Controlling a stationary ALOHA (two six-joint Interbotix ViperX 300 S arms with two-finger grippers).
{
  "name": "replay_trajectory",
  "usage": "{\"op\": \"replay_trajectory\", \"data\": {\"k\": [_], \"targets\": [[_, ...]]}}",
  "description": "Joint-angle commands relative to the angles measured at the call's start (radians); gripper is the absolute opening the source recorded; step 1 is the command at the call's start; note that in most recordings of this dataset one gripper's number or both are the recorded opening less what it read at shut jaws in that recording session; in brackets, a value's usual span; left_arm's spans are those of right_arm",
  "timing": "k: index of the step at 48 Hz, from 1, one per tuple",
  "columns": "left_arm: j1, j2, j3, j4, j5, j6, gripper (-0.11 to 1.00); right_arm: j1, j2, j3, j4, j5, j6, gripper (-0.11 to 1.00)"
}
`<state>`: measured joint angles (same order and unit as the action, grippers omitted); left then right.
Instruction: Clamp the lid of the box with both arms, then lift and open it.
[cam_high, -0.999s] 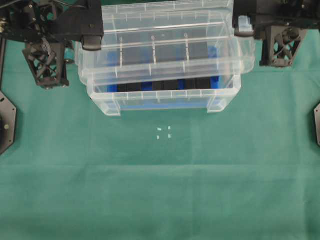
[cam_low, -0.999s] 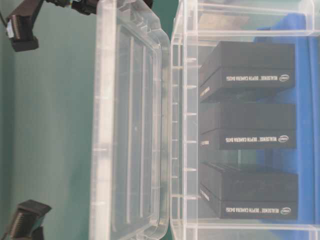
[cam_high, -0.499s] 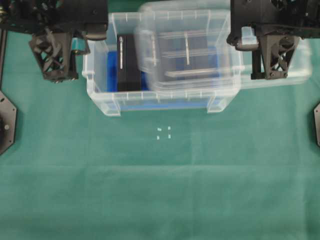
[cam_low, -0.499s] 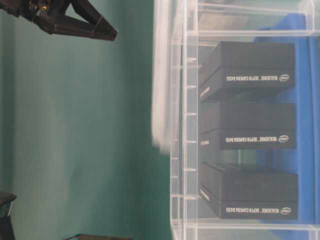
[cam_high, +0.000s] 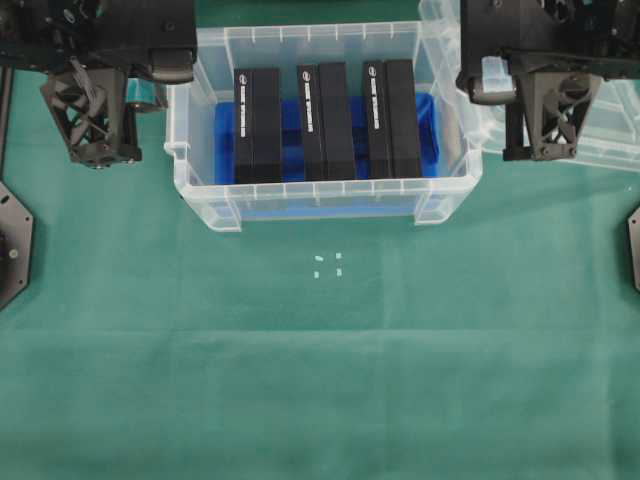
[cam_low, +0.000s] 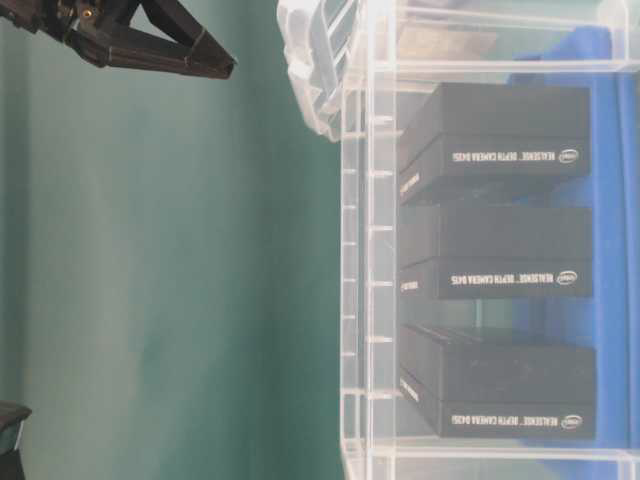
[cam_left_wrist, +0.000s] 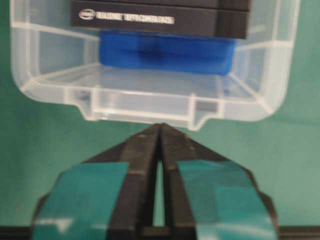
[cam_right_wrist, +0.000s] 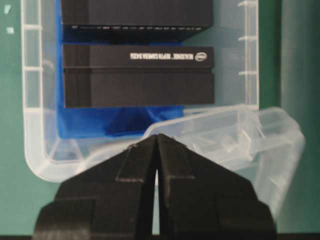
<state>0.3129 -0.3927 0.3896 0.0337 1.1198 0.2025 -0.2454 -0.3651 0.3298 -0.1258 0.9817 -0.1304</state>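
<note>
Item 1. Deep clear plastic box (cam_high: 325, 205) on green cloth (cam_high: 320, 380): open-topped, blue floor insert (cam_high: 428, 140), three upright black blocks (cam_high: 322, 122) standing side by side.

Item 2. Flat clear plastic lid (cam_high: 610, 125): off the box, lying to its right under my right arm, one corner lapping against the box's right end. In the right wrist view it (cam_right_wrist: 240, 135) sits tilted just past my fingertips. I judge it light, thin, springy and slick; likely to flex or slide if pinched on the panel. Best hold: the raised rim at the short ends, one gripper each side.

Item 3. My left gripper (cam_left_wrist: 160, 131), teal-taped: jaws closed to a hairline, holding nothing, tips just short of the box's handle lug (cam_left_wrist: 145, 107).

Item 4. My right gripper (cam_right_wrist: 158, 141), plain black: jaws likewise pressed together. No rim edge is pinched; the lid appears beyond the tips, not between them.

Item 5. Views compared. Overhead shows box and lid placement but hides both gripper tips under the arms. The wrist views alone show jaw state for both grippers. Table-level shows the lid's edge (cam_low: 315, 60) beside the box wall and printed block labels.
</note>
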Motion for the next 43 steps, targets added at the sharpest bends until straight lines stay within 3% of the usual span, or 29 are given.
{"op": "replay_trajectory", "data": {"k": [1,18,33,43], "targets": [[-0.002,-0.031,-0.002,0.002,-0.006,-0.002,0.01,0.0,-0.015,-0.018,0.0,-0.003,0.005,0.0],[-0.002,-0.23,0.141,-0.003,-0.117,0.0,0.01,0.0,-0.178,0.103,0.026,-0.052,0.005,0.0],[-0.083,-0.479,0.302,-0.018,-0.305,-0.005,0.01,0.0,-0.416,0.308,0.127,-0.195,0.005,0.0],[-0.178,-0.589,0.411,-0.025,-0.414,-0.061,0.01,0.005,-0.543,0.437,0.252,-0.31,0.005,0.0]]}}
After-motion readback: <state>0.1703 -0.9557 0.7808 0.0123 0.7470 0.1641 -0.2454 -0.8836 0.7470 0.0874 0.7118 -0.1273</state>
